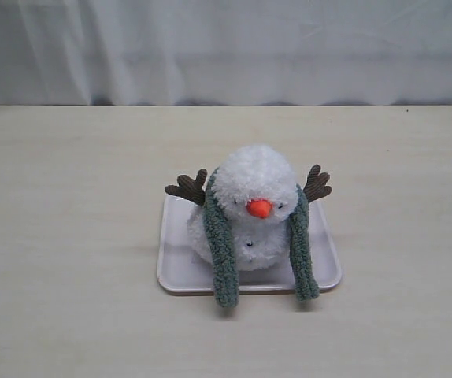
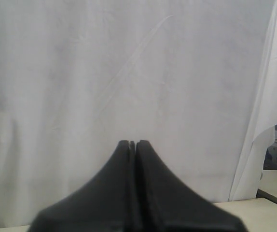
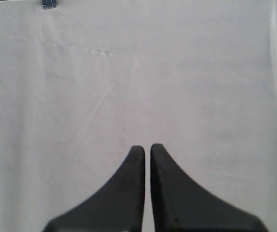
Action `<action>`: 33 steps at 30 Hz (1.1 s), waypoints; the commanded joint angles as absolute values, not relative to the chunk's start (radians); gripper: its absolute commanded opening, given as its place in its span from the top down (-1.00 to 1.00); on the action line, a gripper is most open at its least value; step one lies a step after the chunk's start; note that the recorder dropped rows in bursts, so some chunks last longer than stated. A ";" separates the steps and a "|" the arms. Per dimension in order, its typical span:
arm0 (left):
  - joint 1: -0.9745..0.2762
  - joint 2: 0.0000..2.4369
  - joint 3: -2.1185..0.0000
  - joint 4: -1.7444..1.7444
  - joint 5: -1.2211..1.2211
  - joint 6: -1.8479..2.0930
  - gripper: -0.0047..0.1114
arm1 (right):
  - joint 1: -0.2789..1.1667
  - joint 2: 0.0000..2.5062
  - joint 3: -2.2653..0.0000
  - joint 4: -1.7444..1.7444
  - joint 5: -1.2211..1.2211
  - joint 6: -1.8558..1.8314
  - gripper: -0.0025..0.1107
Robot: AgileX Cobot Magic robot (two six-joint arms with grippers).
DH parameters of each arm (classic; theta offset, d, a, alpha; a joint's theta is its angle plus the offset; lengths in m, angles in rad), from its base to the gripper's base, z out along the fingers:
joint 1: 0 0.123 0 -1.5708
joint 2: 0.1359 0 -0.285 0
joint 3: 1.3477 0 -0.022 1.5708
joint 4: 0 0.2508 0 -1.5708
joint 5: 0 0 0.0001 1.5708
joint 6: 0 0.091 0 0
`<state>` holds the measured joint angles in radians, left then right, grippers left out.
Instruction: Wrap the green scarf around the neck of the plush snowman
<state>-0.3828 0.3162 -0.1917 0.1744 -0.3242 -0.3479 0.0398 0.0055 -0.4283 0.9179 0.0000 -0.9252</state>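
Observation:
The plush snowman [image 1: 255,206] sits on a pale square tray [image 1: 177,272] at the middle of the table, orange nose toward the camera, brown twig arms out to both sides. The green scarf [image 1: 220,256] is draped behind its neck; both ends hang down the front, left end over the tray's front rim, right end [image 1: 302,252] too. The ends are not crossed. Neither arm shows in the exterior view. My left gripper [image 2: 133,143] is shut with nothing in it, facing a white curtain. My right gripper [image 3: 146,147] is shut and empty, facing the same curtain.
A white curtain [image 1: 226,47] hangs along the far edge of the beige table [image 1: 68,236]. In the left wrist view a strip of tabletop [image 2: 273,186] shows past the curtain's edge.

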 commanded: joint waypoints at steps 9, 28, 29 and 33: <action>-0.378 0.312 -0.189 0.172 -0.319 -0.356 0.92 | 0.038 0.000 -0.424 0.912 -0.005 -0.919 0.88; -0.378 0.241 -0.188 0.170 -0.319 -0.259 0.92 | 0.038 0.000 -0.424 0.912 -0.005 -0.919 0.88; -0.378 0.231 -0.188 0.170 -0.319 -0.259 0.92 | 0.038 0.000 -0.424 0.912 -0.005 -0.919 0.88; -0.378 0.213 -0.196 0.170 -0.294 -0.254 0.92 | 0.038 0.000 -0.424 0.912 -0.005 -0.919 0.88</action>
